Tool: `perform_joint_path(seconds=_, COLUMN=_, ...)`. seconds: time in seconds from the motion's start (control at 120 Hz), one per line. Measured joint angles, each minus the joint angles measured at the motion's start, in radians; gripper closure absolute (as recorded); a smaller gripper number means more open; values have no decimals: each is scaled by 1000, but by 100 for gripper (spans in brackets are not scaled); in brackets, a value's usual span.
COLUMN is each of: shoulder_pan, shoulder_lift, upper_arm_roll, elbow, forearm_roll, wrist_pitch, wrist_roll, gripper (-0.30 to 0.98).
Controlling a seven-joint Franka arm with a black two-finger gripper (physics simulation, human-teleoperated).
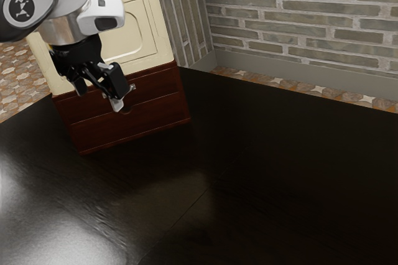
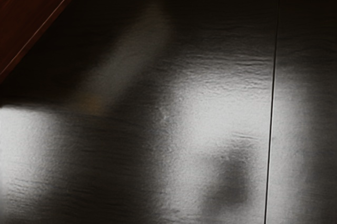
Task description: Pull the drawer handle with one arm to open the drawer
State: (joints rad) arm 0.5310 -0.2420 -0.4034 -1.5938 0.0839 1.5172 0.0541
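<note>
Item: one gripper, black (image 1: 107, 94), mine, angled downward before the chest; how far open I cannot tell, nor whether it has hold of anything.

Item: one handle (image 1: 132, 87), small and metallic, on the upper drawer (image 1: 155, 86) of the chest, just beside my gripper in the exterior view. Whether the two touch I cannot tell.

Item: one chest, its base of red-brown wood, standing on the table; the upper drawer looks flush with the lower front (image 1: 158, 114), which bears a dark notch (image 1: 127, 111) near its upper edge.

Item: one cream upper section (image 1: 149, 44) above the wooden base, with a round-cornered panel (image 1: 121, 42).

Item: one table (image 1: 280, 178), black and glossy, with a thin straight seam (image 2: 271, 103); my wrist view records pale reflections on it and a corner of red-brown wood.

Item: one wall (image 1: 298, 16) of grey-brown brick, above a patterned floor (image 1: 12, 84).
</note>
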Motion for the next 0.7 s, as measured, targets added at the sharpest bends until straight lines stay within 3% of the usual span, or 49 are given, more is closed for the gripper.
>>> perform_joint_path(seconds=0.267, shoulder_pan=-4, shoulder_lift=5, upper_arm_roll=-3, elbow=-25, forearm_roll=-6, wrist_pitch=-7, wrist_roll=-21, gripper=0)
perform_joint_path(seconds=0.383, shoulder_pan=-10, shoulder_lift=-13, upper_arm_roll=-12, elbow=-58, forearm_roll=-70, wrist_pitch=-53, wrist_roll=-13, gripper=0)
perform_joint_path(seconds=0.7, shoulder_pan=-21, shoulder_lift=-184, upper_arm_roll=46, elbow=-285, forearm_roll=-93, wrist_pitch=-16, wrist_roll=337, gripper=0)
